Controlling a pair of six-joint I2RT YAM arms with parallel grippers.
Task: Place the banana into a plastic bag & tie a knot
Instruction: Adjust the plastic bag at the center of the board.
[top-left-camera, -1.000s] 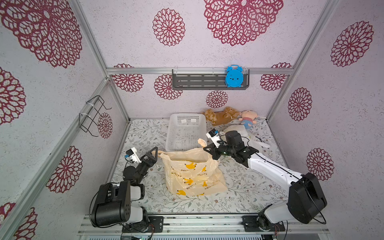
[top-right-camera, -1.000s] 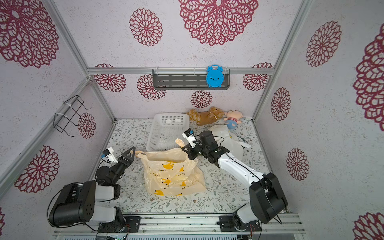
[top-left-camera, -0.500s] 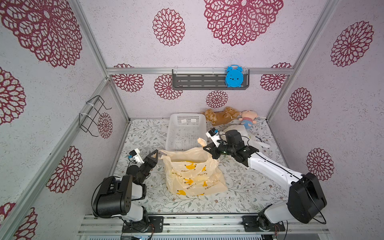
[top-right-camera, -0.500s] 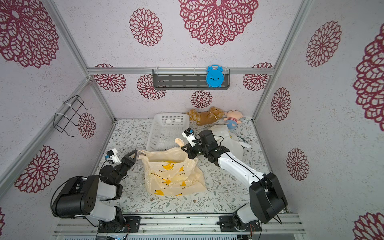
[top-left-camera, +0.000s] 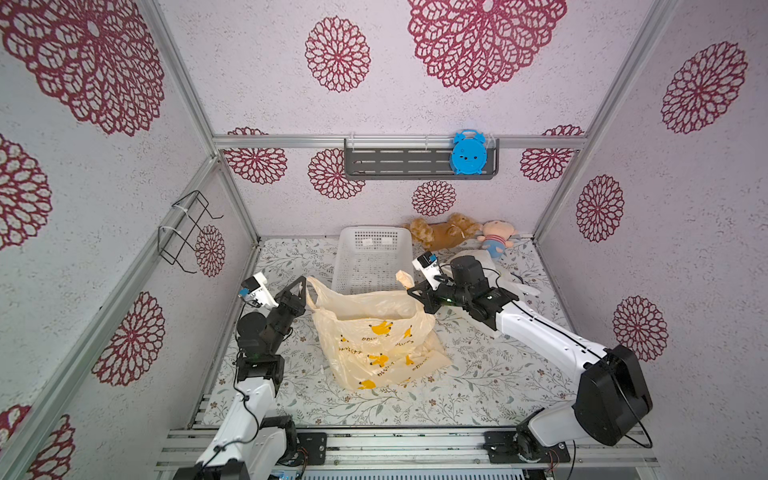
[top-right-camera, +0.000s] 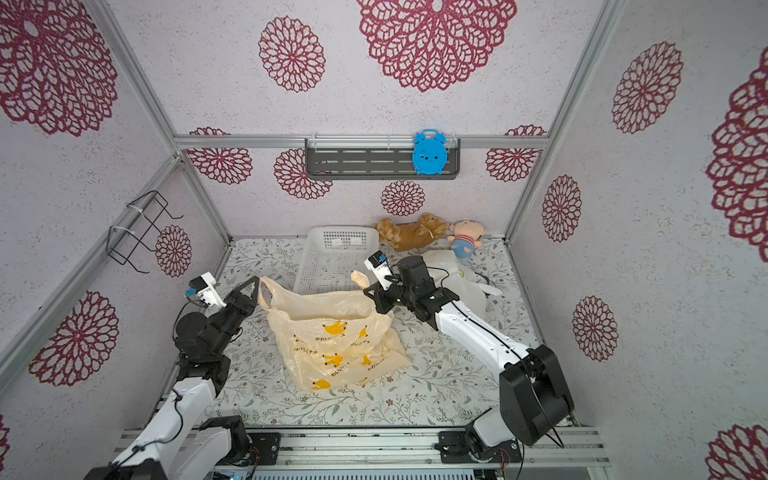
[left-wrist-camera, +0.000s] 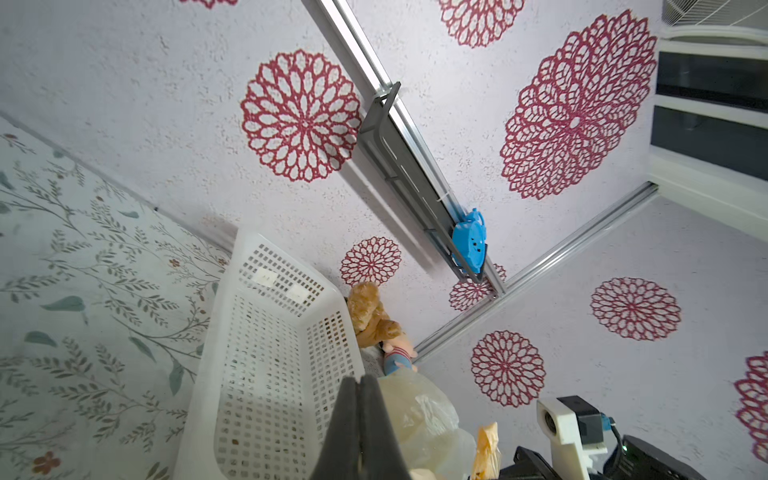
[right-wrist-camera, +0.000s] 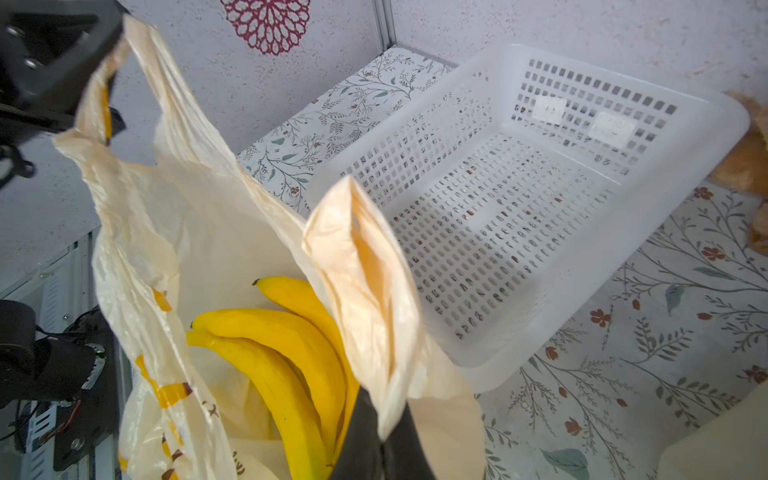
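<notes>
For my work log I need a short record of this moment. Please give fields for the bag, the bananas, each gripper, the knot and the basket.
plastic bag: yellowish with banana prints, mouth open, both handles held up
bananas: inside the bag, seen in the right wrist view
left gripper: shut on one handle of the bag
right gripper: shut on the other handle
knot: not yet tied
basket: white, just behind the bag
</notes>
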